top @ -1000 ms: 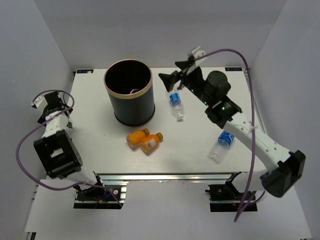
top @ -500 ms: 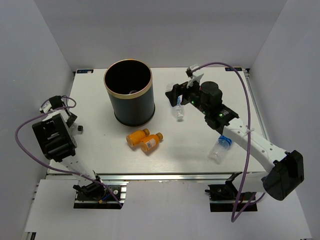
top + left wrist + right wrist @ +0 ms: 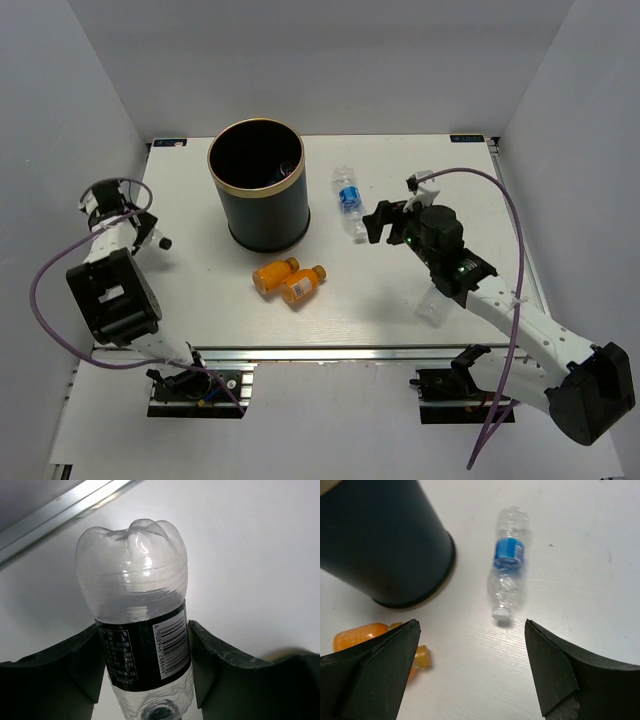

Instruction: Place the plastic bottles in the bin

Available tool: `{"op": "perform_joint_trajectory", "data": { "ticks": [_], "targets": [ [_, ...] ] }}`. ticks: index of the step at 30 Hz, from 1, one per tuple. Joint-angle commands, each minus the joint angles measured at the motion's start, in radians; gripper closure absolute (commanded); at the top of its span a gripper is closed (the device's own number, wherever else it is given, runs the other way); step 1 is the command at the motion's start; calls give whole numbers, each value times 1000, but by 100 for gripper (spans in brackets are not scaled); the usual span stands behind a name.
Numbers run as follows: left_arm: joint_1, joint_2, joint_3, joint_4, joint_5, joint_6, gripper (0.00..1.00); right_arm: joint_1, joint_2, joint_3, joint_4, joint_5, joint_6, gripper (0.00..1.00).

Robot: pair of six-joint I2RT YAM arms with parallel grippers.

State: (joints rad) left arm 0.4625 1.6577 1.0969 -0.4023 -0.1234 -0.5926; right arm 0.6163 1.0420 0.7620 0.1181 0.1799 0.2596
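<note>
The bin (image 3: 265, 225) is both your target and your biggest obstacle. It stands upright toward the far left of the table (image 3: 200, 300), its rim well above every bottle. If you carry low, the load can strike the wall, tip the bin or get knocked out of the grip.

Your left gripper (image 3: 144, 630) is closed on a clear bottle (image 3: 132, 570), with one finger on each side of the dark barcode label, near the table's left edge. The overhead view hides all but the neck and cap of that bottle under the arm. The fingers press on thin, soft plastic and the base end sticks out well past them, so I judge it may squash, pivot or slide free in a fast swing.

Your right gripper (image 3: 471, 625) stands wide open with nothing in it, hovering above a second clear bottle (image 3: 507, 565). That one lies on its side just right of the bin, cap toward the near edge. It is round and will roll if one finger arrives first. If both arms head for the bin together, they could collide.

A third clear bottle (image 3: 430, 308) lies mostly hidden beneath the right arm, and a dropping elbow could sweep it off the near edge. The two orange bottles (image 3: 278, 274) lie touching in front of the bin, so closing on one may shove the other.
</note>
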Motion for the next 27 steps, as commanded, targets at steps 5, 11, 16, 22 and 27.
{"op": "perform_joint_trajectory", "data": {
  "ticks": [5,11,16,22,27],
  "targets": [
    [-200,-234,283,-66,-36,-42,51,-47,-88,-81,6,115,56,11],
    [-310,-354,371,133,92,-81,51,-61,-143,-139,-9,148,67,11],
    [-445,-300,412,247,177,-40,36,-64,-135,-153,-50,147,81,11],
    [-614,-196,495,223,142,59,26,-78,-132,-148,-107,223,104,11],
    [-697,-118,610,109,41,152,2,-116,-140,-139,-198,253,136,11]
  ]
}}
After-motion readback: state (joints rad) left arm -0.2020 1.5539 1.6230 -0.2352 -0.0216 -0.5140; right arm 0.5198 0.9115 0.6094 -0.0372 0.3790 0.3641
